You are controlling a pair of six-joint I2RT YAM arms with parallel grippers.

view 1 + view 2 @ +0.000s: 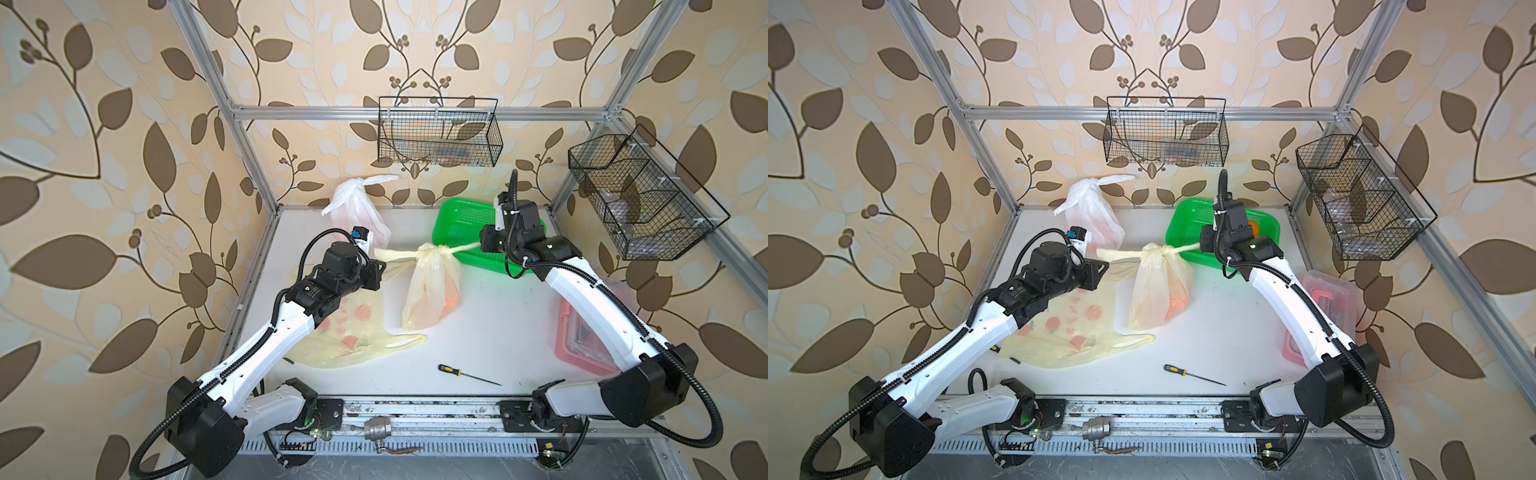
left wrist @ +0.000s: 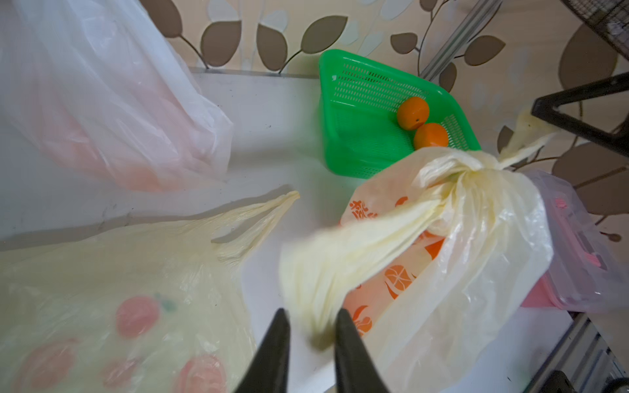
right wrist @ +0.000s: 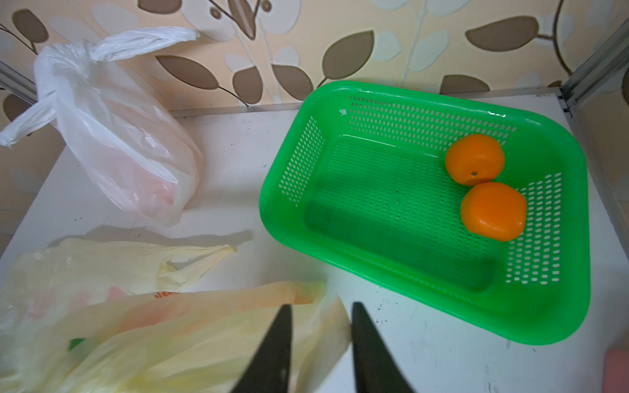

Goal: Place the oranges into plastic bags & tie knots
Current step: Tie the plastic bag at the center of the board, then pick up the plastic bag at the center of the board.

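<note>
A pale yellow plastic bag [image 1: 432, 286] stands mid-table with an orange glow low inside it, its handles twisted into a knot [image 1: 432, 251]. One strap end runs to my left gripper [image 2: 312, 326], whose jaws stand apart around it. The other strap runs to my right gripper [image 3: 320, 326], also open, with the strap loose between its fingers. Two oranges [image 3: 474, 160] [image 3: 493, 211] lie in the green basket [image 3: 425, 102]. A knotted white bag [image 1: 357, 208] stands at the back. Another yellow printed bag [image 1: 349, 332] lies flat under my left arm.
A screwdriver [image 1: 465, 374] lies near the table's front edge. A clear box with a pink handle [image 1: 582, 332] sits at the right, partly under my right arm. Black wire baskets hang on the back frame [image 1: 438, 133] and right frame [image 1: 640, 195].
</note>
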